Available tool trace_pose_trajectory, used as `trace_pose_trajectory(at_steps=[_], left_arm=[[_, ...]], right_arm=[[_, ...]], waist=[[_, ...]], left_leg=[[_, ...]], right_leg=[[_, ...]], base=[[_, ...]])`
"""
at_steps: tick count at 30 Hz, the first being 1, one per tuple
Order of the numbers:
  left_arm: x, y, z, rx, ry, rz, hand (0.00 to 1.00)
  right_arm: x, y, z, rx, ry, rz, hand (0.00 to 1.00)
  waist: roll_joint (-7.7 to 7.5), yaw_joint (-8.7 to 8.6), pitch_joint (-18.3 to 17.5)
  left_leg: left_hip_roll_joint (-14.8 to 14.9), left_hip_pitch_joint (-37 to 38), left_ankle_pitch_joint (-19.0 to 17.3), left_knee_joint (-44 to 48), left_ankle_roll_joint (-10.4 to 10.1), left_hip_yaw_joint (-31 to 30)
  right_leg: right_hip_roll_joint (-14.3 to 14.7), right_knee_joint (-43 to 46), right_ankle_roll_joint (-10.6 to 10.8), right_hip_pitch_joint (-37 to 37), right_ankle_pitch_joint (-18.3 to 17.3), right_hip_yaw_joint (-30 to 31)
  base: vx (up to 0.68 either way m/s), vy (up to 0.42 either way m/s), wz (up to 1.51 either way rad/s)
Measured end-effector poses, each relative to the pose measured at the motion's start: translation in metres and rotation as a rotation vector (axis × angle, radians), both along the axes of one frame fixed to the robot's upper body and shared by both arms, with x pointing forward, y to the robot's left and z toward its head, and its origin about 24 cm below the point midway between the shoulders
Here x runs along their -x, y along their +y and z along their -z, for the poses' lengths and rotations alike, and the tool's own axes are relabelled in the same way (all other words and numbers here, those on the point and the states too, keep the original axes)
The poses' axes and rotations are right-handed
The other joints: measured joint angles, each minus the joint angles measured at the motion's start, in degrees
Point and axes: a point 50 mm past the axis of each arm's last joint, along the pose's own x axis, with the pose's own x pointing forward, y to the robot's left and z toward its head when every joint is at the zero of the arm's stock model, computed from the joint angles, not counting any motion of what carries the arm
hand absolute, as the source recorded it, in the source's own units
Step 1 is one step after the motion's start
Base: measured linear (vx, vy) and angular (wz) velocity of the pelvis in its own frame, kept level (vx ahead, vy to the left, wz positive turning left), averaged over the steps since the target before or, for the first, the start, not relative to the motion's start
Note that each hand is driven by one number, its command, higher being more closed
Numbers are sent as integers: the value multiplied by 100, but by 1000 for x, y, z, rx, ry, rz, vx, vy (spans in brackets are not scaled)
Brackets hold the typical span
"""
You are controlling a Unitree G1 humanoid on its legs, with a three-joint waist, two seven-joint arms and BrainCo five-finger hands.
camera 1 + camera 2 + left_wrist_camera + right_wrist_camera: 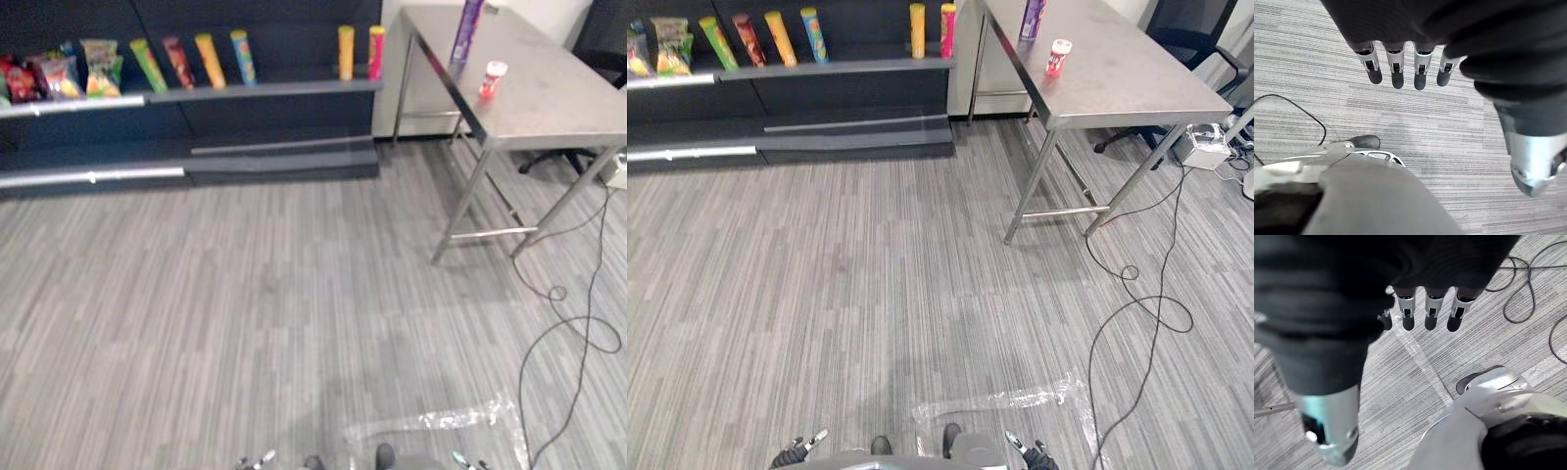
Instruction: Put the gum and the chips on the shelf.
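The dark shelf (265, 90) runs along the far wall, well apart from the robot. Its upper board carries snack bags (59, 76) at the left end and a row of upright and leaning chip tubes (211, 59). An open stretch of board lies between the blue tube and the orange one.

The steel table (1136, 78) stands to the right of the shelf. Both task items are on it: the purple chips can (467, 29) upright at the far end, and the small red-and-white gum bottle (493, 78) nearer, close to the table's left edge.

The left hand (1396, 61) and right hand (1431, 308) hang low over the floor, fingers straight and slightly apart, holding nothing.

The main risks probably lie at the pick-up. The tall, narrow can would likely tip if fingers strike it high before closing. The gum bottle sits so close to the edge that a sideways brush could send it to the floor. At the shelf, a careless set-down could topple the leaning tubes.
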Motion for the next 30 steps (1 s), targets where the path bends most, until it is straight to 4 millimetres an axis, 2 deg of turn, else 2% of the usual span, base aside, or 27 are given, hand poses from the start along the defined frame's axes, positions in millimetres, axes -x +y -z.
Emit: trace_pose_trajectory(at_steps=[1,2,4,6,8,10,12,14,15,16,17,18,19,20,21,23,25,26,27,29,30], left_arm=[[0,1,0,1,-4,-15,0],[1,1,0,11,-14,-56,0],[-2,0,-1,18,-31,-69,0],[-1,-5,0,38,-34,-84,0],[-1,-6,0,42,-38,-96,0],[-5,-9,0,56,-50,-91,0],[-6,-9,0,65,-62,-115,0],[-7,-11,0,66,-61,-118,0],[-7,-12,0,67,-60,-117,0],[-6,-16,1,75,-55,-107,0],[-6,-17,1,76,-54,-94,0],[-4,-15,1,75,-49,-92,0],[-4,-10,0,63,-52,-86,0],[-6,-5,-1,50,-56,-81,0],[-8,-4,-2,49,-59,-77,0],[-8,-3,-2,44,-58,-71,0],[-7,-3,-2,44,-55,-71,0],[-7,-3,-2,44,-55,-71,0],[-7,-3,-2,44,-57,-66,0],[-8,-3,-2,42,-58,-54,0],[-7,-2,-2,37,-48,-36,0]], right_arm=[[0,1,0,-6,-2,10,0],[2,1,1,-7,3,13,0],[3,0,0,-5,4,16,0],[4,-7,-1,12,3,21,0],[4,-8,-1,15,3,19,0],[1,-8,-1,17,-3,17,0],[-6,-8,-2,16,-19,9,0],[-12,-10,-4,24,-32,-2,0],[-13,-12,-4,31,-35,-11,0],[-16,-17,-6,43,-41,-24,0],[-18,-16,-6,43,-43,-31,0],[-19,-17,-6,45,-47,-33,0],[-22,-12,-6,31,-54,-34,0],[-23,-5,-5,14,-61,-26,0],[-23,-5,-5,12,-63,-14,0],[-21,-5,-4,8,-55,-3,0],[-21,-5,-4,4,-56,4,0],[-21,-5,-5,2,-64,0,0],[-23,-5,-5,0,-73,-5,0],[-23,-5,-5,-2,-77,-7,0],[-24,-5,-6,0,-82,-12,0]], waist=[[-40,3,18],[-58,5,63],[-37,18,122],[105,21,271],[172,2,289],[186,9,316],[169,24,391],[295,16,453],[356,18,481],[478,37,495],[458,37,478],[441,60,435],[253,97,350],[145,106,267],[125,86,253],[89,75,208],[83,137,131],[76,158,104],[77,130,100],[91,55,110],[90,26,137]], left_leg=[[14,-106,-67,273,-62,11],[93,-405,-188,1023,-113,35],[278,-885,-210,2168,-97,33],[733,-1498,-138,3823,24,-44],[773,-1715,-323,4130,40,-215],[728,-2001,-450,3770,41,-330],[600,-2145,-381,2881,12,-430],[479,-2190,199,1162,-127,-741],[495,-2169,332,784,-163,-838],[584,-2226,505,465,-223,-981],[522,-2256,930,749,-117,-937],[435,-2270,972,900,-57,-932],[259,-2368,745,1187,232,-779],[126,-2463,526,1351,379,-608],[55,-2467,478,1398,430,-573],[-90,-2233,348,1414,723,-317],[-173,-1935,161,1323,871,-141],[-215,-1688,91,1215,919,-26],[-277,-1406,5,1093,966,3],[-334,-981,-216,896,1021,-39],[-374,-537,-360,756,1023,-54]], right_leg=[[-40,91,-10,-36,-64,-1],[-94,187,-52,-16,-161,-26],[-107,194,-106,94,-260,-42],[56,313,-258,339,-397,-32],[62,441,-298,421,-544,-3],[24,461,-292,421,-600,67],[-93,455,-244,425,-667,184],[-174,363,-66,496,-782,325],[-164,308,-24,559,-807,371],[-139,186,83,687,-870,492],[-240,41,128,799,-948,673],[-342,-63,133,857,-965,769],[-561,-271,58,921,-983,937],[-731,-244,163,839,-763,1078],[-803,-205,276,810,-628,1127],[-966,32,384,764,-250,1382],[-998,710,506,508,59,1604],[-966,1484,599,195,317,1731],[-962,2225,864,-61,787,1671],[-956,3193,1097,-381,1216,1505],[-943,4257,924,-802,807,1200]], base=[[-37,-108,20],[-33,-115,14],[-12,-111,9],[18,-52,-7],[84,31,-9],[136,73,-13],[196,149,-22],[269,219,-26],[348,313,-42],[394,378,-52],[419,392,-59],[449,386,-68],[485,316,-60],[484,286,-44],[478,266,-17],[512,306,-25],[444,238,-44],[386,198,-32],[360,188,-22],[326,151,-7],[374,104,-9]])
